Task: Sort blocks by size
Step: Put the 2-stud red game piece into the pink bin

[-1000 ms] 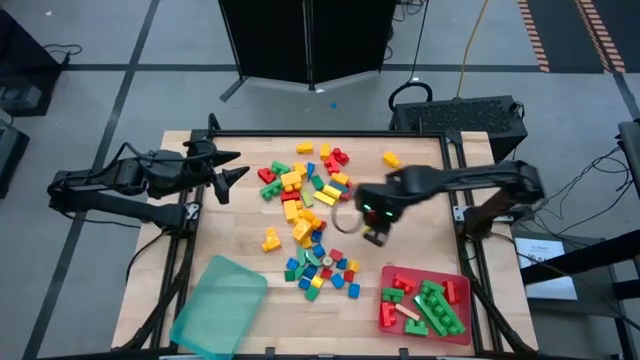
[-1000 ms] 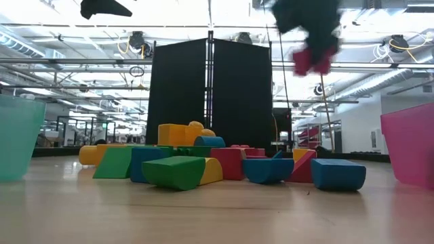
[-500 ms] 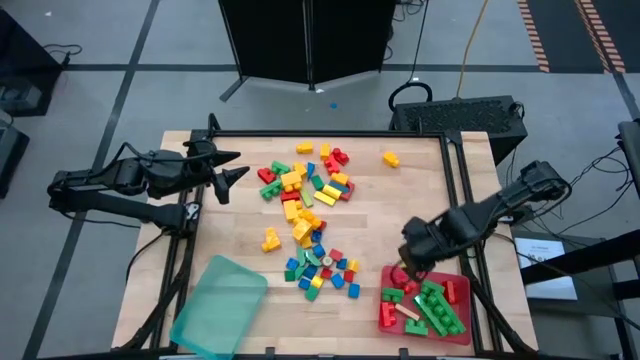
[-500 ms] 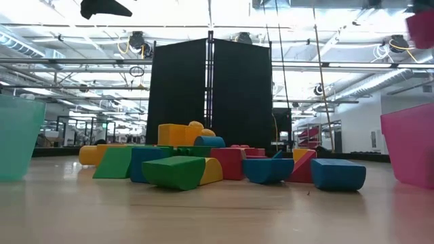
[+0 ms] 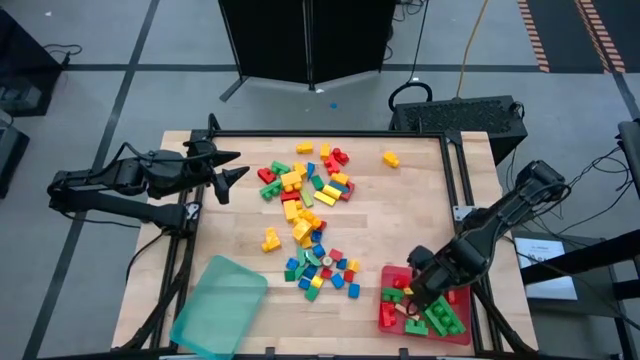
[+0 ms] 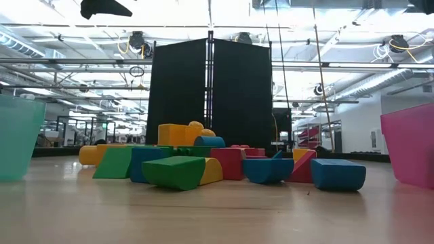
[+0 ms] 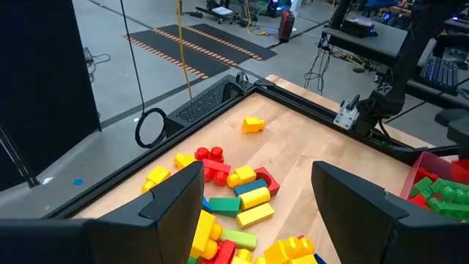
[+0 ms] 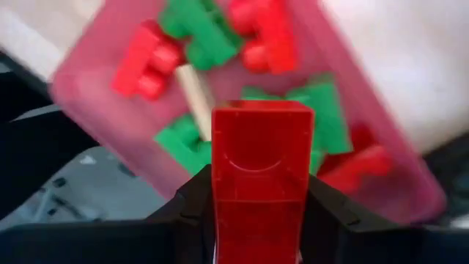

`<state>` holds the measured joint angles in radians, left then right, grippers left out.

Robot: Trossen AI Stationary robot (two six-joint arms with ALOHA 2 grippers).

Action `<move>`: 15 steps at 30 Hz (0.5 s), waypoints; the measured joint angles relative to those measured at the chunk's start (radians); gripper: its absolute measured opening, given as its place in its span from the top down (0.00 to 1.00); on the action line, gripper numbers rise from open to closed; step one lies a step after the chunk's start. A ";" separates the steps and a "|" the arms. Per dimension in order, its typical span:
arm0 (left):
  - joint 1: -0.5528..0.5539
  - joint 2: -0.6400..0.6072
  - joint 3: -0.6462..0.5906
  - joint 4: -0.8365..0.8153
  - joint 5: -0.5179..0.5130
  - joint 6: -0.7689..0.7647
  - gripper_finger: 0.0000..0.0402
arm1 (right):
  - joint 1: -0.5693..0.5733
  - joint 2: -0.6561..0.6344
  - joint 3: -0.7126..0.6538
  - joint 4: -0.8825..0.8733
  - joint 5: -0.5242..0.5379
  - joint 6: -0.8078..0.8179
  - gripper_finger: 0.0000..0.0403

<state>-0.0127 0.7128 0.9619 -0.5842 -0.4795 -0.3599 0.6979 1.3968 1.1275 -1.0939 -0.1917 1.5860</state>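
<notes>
Right gripper (image 5: 413, 303) clamped on a red block (image 8: 261, 165), over the red tray (image 5: 455, 335) lower right of frame, left gripper (image 5: 232, 168) apart, upper left.

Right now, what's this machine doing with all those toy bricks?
It is sorting blocks. The right gripper holds a red block above the red tray, which already contains red and green blocks. The left gripper waits open at the table's left edge. A pile of mixed blocks is still on the table, and the teal tray looks empty.
</notes>
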 joint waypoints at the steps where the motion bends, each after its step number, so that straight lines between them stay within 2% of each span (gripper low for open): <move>1: 0.000 0.000 0.000 0.000 0.000 0.000 0.36 | 0.002 0.000 -0.013 0.033 0.000 0.000 0.71; 8: 0.000 0.000 0.000 0.000 0.000 0.000 0.36 | 0.003 0.000 -0.093 0.146 0.002 0.027 0.69; 15: 0.000 0.000 0.000 0.000 0.000 0.000 0.36 | 0.003 0.000 -0.097 0.234 0.002 0.026 0.37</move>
<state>-0.0126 0.7130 0.9619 -0.5842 -0.4793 -0.3603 0.7013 1.3968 1.0302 -0.8598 -0.1898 1.6119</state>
